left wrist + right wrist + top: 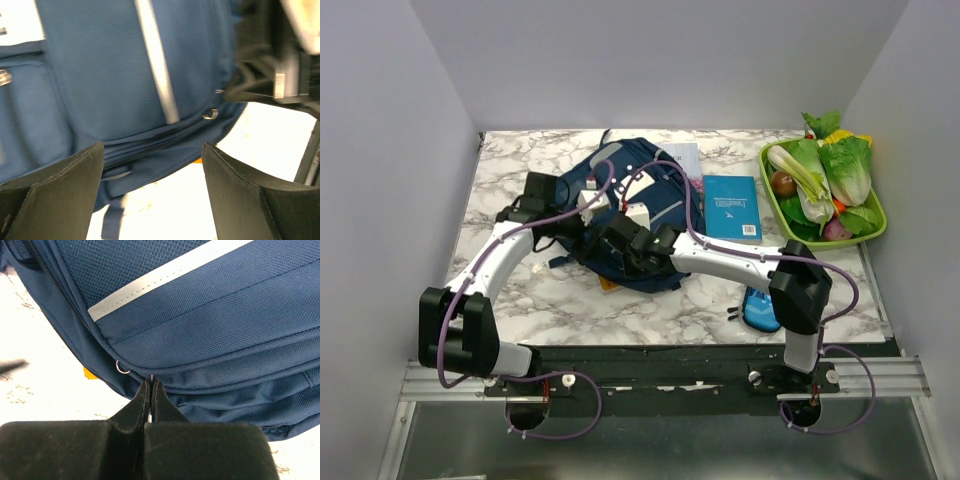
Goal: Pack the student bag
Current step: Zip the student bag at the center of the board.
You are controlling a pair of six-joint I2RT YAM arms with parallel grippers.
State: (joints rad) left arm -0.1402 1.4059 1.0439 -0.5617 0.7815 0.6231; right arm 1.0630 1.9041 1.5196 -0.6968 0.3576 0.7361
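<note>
Right gripper (151, 386): jaws pressed together at the near seam (225, 367) of the student bag (210, 315); you can't tell if anything's pinched.
Seam: runs left-right across your tips.
Left gripper (152, 147): spread wide, empty.

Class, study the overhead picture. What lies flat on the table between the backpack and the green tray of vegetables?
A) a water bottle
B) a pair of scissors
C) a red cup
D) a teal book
D: a teal book lies flat on the marble table, between the backpack and the green tray.
</note>
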